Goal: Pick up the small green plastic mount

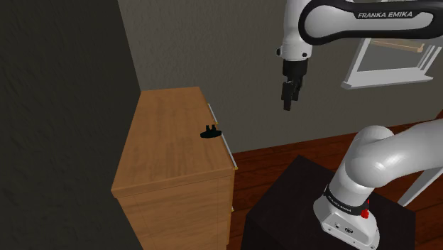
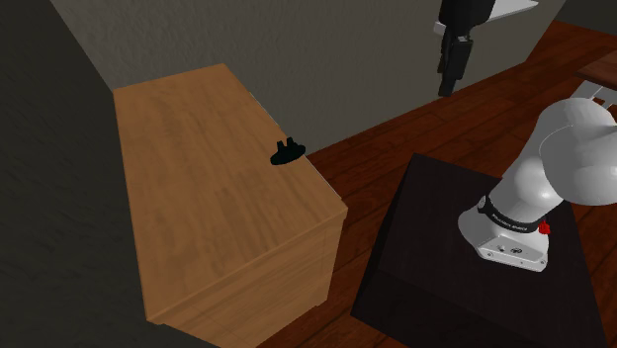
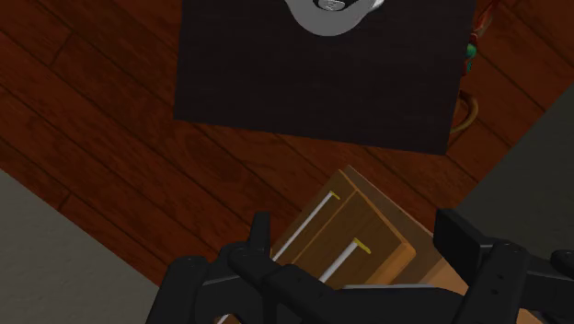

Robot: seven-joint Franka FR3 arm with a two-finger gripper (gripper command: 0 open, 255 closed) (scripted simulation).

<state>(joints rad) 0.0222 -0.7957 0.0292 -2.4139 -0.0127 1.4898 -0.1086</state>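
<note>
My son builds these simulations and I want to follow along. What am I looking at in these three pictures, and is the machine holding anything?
It is a white robot arm standing on a black box, its stand. At the arm's end is a black two-finger gripper. Two pictures look down from cameras in the room. The third comes from a camera on the hand, looking past the fingers at the wooden floor. A small dark mount sits on top of the wooden cabinet, near its edge. The gripper hangs in the air off to the cabinet's side, fingers apart, holding nothing.
</note>
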